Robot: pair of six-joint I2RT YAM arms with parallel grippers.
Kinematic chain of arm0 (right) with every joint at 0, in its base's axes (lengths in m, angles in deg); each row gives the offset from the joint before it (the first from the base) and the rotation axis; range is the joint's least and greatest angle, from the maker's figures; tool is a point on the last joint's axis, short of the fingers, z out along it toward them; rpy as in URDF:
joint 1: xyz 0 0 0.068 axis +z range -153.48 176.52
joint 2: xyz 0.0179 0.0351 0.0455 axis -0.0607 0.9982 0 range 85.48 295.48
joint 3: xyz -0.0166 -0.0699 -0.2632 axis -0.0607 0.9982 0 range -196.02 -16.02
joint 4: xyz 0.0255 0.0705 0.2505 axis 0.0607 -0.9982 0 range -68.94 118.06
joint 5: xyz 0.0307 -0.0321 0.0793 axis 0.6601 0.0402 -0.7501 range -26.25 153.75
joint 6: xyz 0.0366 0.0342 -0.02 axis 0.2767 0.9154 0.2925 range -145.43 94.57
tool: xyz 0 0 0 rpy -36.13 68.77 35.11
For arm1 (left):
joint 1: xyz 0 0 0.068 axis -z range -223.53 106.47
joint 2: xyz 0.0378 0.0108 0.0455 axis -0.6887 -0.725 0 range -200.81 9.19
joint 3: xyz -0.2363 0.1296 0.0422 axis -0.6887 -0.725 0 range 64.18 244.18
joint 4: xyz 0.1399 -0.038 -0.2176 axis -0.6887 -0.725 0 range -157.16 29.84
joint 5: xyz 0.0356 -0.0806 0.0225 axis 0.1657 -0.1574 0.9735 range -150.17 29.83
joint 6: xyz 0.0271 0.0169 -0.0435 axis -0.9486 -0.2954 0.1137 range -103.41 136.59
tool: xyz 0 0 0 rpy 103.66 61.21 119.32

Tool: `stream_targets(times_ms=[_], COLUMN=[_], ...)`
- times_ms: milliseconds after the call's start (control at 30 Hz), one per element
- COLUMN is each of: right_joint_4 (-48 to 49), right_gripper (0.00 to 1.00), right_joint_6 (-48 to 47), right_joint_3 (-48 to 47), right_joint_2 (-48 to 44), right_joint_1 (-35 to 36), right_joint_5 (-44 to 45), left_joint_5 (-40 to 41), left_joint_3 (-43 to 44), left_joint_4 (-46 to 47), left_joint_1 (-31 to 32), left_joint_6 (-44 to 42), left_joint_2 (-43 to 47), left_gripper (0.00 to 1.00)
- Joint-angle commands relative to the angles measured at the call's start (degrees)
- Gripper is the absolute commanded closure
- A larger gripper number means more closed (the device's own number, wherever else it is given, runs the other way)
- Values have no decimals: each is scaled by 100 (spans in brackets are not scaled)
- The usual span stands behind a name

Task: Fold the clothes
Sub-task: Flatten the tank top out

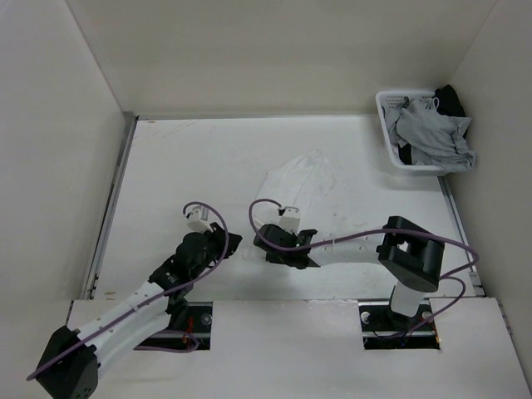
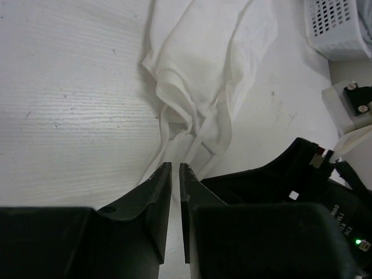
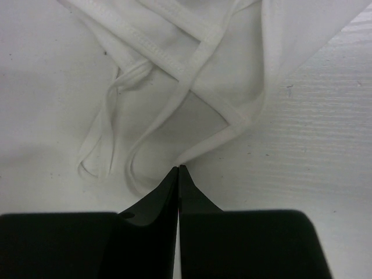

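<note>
The clothes (image 1: 296, 178), a thin white sleeveless top, lie crumpled in a long heap on the white table, straps toward the arms. In the right wrist view the crossed straps (image 3: 174, 70) lie just ahead of my right gripper (image 3: 178, 168), which is shut with a strap's end pinched at its tips. From above, the right gripper (image 1: 271, 241) sits at the top's near end. My left gripper (image 1: 236, 243) is beside it on the left. Its fingers (image 2: 175, 165) stand a narrow slit apart, just short of the top (image 2: 203, 52), with nothing seen between them.
A white basket (image 1: 389, 148) at the back right corner holds a grey garment (image 1: 428, 133) and a black garment (image 1: 453, 100); its corner shows in the left wrist view (image 2: 337, 29). The right arm's black body (image 2: 290, 192) is close beside the left gripper. Walls enclose the table.
</note>
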Motion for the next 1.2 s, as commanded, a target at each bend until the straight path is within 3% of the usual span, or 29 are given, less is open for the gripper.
stream_targets(times_ms=[0,133,433,600,1167], right_joint_4=[-477,-574,-390,-153,489], right_gripper=[98,99,99,99,98], right_joint_6=[224,233,-127,-250,-496], right_joint_3=[297,771,1405,1581,1986], right_joint_2=[-258,-733,-1419,-1665,-2061], right_joint_1=[60,43,-80,-89,-212], right_joint_5=[-5,118,197,197,65], left_joint_5=[-384,-121,1452,1708,1313], left_joint_3=[90,257,811,1004,1294], left_joint_4=[260,295,-56,-179,-328], left_joint_1=[24,621,1958,2020,2258], left_joint_6=[-381,-548,-1022,-1128,-1181], left_joint_2=[-245,-711,-1660,-2082,-2934], left_gripper=[89,80,65,65,73])
